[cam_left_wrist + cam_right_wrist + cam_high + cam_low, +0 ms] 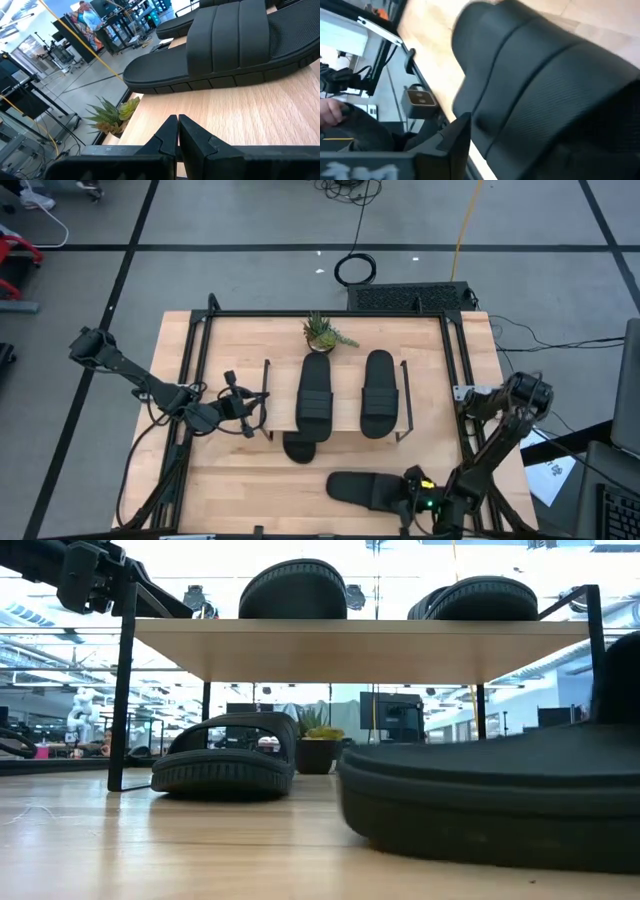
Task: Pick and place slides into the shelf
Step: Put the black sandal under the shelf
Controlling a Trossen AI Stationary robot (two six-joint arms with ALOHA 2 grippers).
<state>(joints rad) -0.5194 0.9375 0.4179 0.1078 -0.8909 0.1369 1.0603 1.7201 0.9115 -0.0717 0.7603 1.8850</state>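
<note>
While matte black, wide-strapped slides (314, 395) top shelf (345, 430) | left jaws together | right jaws unclear

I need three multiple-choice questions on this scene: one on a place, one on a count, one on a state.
1. Where lies the slide nearest the right gripper? A on the floor; B on the table before the shelf; C inside a box.
2. How many slides rest on the shelf top? A one; B two; C four.
3. The left gripper's jaws are: A shut; B wide open; C holding a plant.
Answers: B, it lies on bare tabletop; B, two sit side by side; A, the jaws touch.
</note>
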